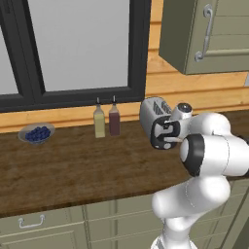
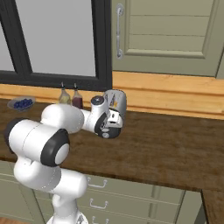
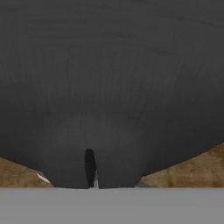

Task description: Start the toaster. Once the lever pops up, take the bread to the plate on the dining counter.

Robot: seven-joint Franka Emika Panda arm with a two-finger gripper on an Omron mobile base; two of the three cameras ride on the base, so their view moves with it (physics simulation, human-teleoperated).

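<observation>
Though hard against the toaster (image 1: 153, 111), gripper (image 1: 164, 130) fully closed, jaws empty

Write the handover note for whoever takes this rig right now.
Gripper: shut, holding nothing, pressed close against the toaster, whose black front end looms in the hand view.
Toaster: on the wooden counter below the window, right of two bottles; something pale shows in its slot, probably the bread.
Done: arm brought to the toaster.
Left: whether the lever is down cannot be told; await the pop-up, then carry the bread to the plate.
</observation>
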